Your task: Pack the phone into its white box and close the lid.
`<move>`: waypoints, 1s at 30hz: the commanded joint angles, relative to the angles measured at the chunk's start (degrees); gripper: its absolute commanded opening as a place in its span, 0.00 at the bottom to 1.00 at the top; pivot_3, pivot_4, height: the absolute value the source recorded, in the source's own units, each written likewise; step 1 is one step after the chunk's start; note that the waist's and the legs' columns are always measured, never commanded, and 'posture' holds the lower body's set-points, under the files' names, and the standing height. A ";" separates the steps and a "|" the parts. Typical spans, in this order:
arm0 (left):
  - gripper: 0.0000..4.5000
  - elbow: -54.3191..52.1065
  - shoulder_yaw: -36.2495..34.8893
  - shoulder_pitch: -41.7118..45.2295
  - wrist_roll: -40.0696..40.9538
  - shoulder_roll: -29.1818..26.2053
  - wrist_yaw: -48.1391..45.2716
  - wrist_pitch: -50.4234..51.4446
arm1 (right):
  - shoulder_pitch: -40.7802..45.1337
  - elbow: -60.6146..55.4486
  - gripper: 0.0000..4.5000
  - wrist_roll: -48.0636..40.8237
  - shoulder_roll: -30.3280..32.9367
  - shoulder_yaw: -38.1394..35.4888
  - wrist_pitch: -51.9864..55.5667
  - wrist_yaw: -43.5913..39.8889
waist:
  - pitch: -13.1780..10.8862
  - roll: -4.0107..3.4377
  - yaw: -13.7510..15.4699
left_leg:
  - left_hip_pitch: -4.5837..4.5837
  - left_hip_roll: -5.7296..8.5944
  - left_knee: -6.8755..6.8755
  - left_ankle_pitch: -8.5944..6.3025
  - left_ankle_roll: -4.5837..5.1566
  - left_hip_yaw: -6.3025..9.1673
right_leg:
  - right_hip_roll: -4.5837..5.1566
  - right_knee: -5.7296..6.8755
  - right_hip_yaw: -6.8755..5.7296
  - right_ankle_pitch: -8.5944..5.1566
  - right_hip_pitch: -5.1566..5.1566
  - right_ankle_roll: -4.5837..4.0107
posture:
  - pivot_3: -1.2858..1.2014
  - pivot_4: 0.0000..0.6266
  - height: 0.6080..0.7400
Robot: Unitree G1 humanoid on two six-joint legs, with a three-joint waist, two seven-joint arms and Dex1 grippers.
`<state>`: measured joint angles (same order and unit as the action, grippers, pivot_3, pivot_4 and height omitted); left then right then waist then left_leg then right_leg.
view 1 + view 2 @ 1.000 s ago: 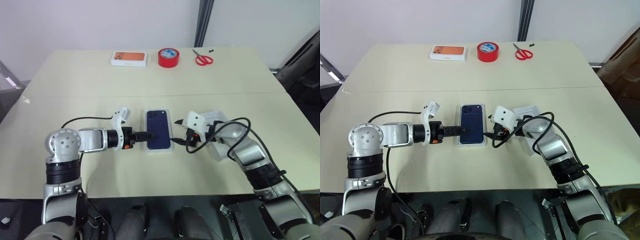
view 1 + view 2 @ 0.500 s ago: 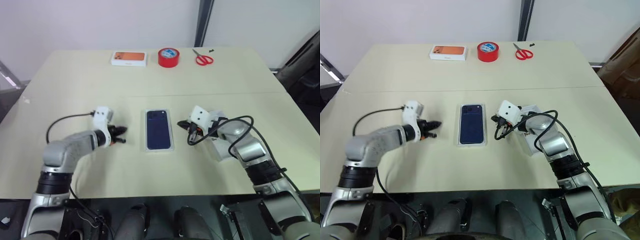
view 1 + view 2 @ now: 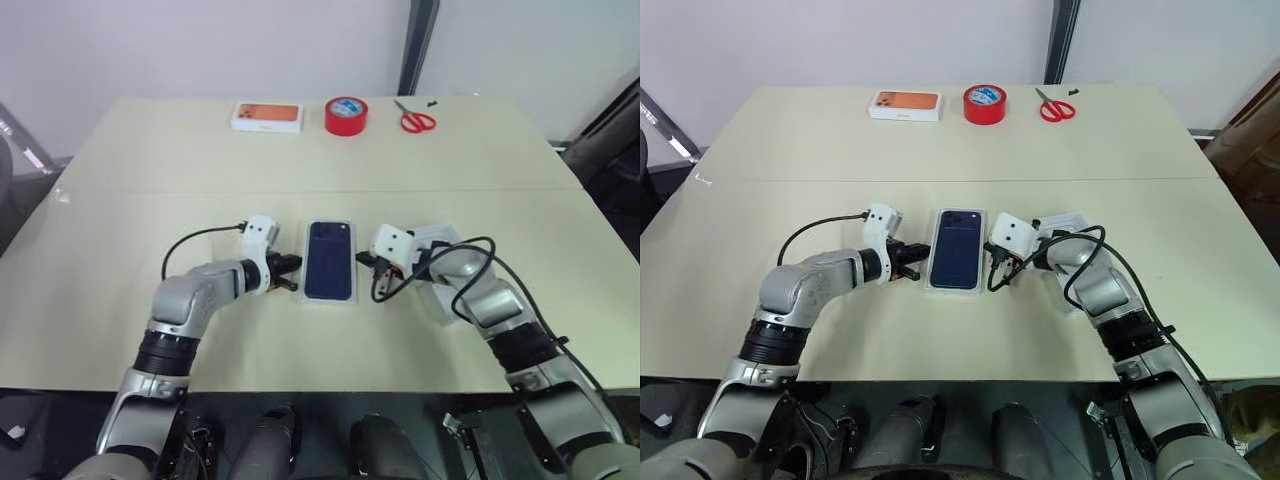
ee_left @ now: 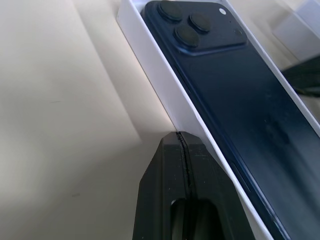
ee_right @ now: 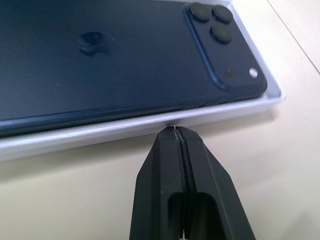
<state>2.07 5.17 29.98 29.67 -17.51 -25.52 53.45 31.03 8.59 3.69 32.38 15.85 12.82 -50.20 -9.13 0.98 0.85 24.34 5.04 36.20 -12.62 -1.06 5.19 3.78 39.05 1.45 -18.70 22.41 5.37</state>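
Note:
The dark navy phone point(image 3: 330, 258) lies back up inside the white box point(image 4: 159, 86), its camera cluster at the far end. The box sits mid-table between my two hands. My left gripper point(image 3: 293, 273) is shut, and its tip rests against the box's left wall, as the left wrist view shows at the fingertips point(image 4: 172, 145). My right gripper point(image 3: 363, 263) is also shut, with its tip against the box's right wall point(image 5: 100, 131). A white flat piece point(image 3: 441, 302) lies partly hidden under my right forearm; I cannot tell whether it is the lid.
At the table's far edge stand a white box printed with an orange phone point(image 3: 266, 116), a red tape roll point(image 3: 346, 115) and red scissors point(image 3: 415, 121). Black cables loop off both wrists. A seam crosses the table behind the box.
The left gripper, which had swung away to the left, has come back against the box's left side. Both grippers have gone from open to shut. The camera has shifted slightly.

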 commanded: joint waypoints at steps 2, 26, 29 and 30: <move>0.00 -2.62 2.68 1.01 0.87 2.91 -2.09 2.16 | -3.49 -6.49 0.01 -1.54 3.75 -3.46 1.85 -1.53 | 0.00 0.00 0.00 | 0.01 0.01 0.02 -0.01 0.01 0.00 | 0.01 -0.01 -0.01 0.00 -0.02 0.00 | 0.52 0.24 0.95; 0.00 -0.45 1.21 1.69 -4.19 0.21 -5.28 -2.48 | -10.72 -17.47 0.01 -7.64 12.19 -9.86 11.78 -6.15 | -0.01 0.01 -0.29 | 0.00 -0.04 0.00 -0.01 0.03 -0.01 | -0.04 0.00 0.01 0.00 0.01 0.00 | 0.52 0.24 0.95; 0.00 -1.19 1.19 1.19 -4.81 -0.32 -6.03 -4.33 | -10.66 -17.34 0.01 -7.26 13.33 -10.39 11.21 -5.61 | -0.02 0.02 -0.24 | 0.01 -0.04 0.00 -0.02 0.03 0.00 | -0.04 -0.01 0.01 0.00 0.01 0.00 | 0.52 0.24 0.95; 0.00 -1.38 1.08 1.10 -4.86 -0.35 -6.04 -4.65 | -10.57 -17.18 0.01 -7.19 13.54 -10.54 11.07 -5.42 | -0.02 0.02 -0.22 | 0.01 -0.04 0.00 -0.02 0.03 -0.01 | -0.03 -0.01 0.02 0.00 0.01 0.00 | 0.52 0.24 0.95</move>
<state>2.26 7.42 30.70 24.96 -17.97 -30.97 50.36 20.25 -7.05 -3.07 45.20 7.00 24.63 -55.98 -9.15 1.01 0.63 24.35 5.00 36.20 -12.63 -1.04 5.18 3.75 39.04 1.46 -18.70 22.42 5.37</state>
